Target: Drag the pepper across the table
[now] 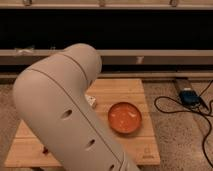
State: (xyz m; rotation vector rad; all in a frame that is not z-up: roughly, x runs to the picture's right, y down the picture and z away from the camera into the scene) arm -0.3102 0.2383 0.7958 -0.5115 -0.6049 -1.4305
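My large pale arm point(65, 120) fills the left and middle of the camera view and covers most of the light wooden table point(127, 90). The gripper is hidden behind the arm. The pepper is not visible; it may lie under the arm. A small dark speck point(44, 149) shows at the arm's left edge near the table's front left, and I cannot tell what it is. A small light-edged object point(91, 100) peeks out beside the arm at the table's middle.
A round orange bowl point(125, 117) sits on the right half of the table. A dark shelf and rail point(150, 52) run along the back. Black cables and a blue device point(189, 96) lie on the floor to the right.
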